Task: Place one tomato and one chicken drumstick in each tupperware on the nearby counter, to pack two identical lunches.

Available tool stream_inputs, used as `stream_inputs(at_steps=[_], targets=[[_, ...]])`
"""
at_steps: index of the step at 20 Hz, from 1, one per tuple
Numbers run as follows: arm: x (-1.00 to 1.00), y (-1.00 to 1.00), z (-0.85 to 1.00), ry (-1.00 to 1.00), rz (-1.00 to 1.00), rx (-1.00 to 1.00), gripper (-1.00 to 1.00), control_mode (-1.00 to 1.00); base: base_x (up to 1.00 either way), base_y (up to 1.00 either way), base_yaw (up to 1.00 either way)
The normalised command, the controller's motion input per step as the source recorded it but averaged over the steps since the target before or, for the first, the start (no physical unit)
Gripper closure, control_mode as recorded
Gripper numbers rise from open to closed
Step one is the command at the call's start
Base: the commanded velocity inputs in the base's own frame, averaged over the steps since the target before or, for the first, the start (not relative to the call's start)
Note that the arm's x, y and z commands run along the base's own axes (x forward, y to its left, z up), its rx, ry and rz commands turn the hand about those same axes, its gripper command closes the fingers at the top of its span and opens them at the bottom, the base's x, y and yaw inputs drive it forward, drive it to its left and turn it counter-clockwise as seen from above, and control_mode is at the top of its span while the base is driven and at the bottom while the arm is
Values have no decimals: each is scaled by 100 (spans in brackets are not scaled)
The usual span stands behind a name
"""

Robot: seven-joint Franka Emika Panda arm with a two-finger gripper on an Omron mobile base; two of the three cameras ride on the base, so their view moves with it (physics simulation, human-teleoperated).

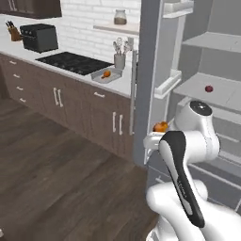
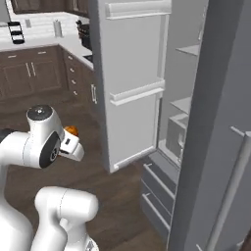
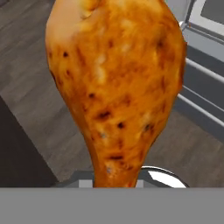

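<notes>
Drumstick (image 3: 116, 87) sits right at the lens, thin bone end down btwn the jaws, fat end pointing away, so long axis runs straight out along the gripper (image 1: 157, 134). Jaws clamped narrow on it. Arm's by the open fridge door (image 2: 132, 83); tupperware (image 1: 106, 75) w/ something orange inside is on the counter (image 1: 70, 47), off to the left past the cooktop (image 1: 73, 62). Tomato (image 1: 209, 88) on a fridge shelf.

light: even, soft, no visible source | shadows: faint | glare: none | sharpness: base views slightly soft; chicken drumstick (image 3: 116, 87) close, mildly blurred | edge distortion: none
</notes>
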Motion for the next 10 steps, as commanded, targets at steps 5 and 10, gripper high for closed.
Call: stream_inputs(at_steps=[5,10], targets=[[0,0,0,0,0,0,100,100,17,-1,69],[0,0,0,0,0,0,100,100,98,-8,31]])
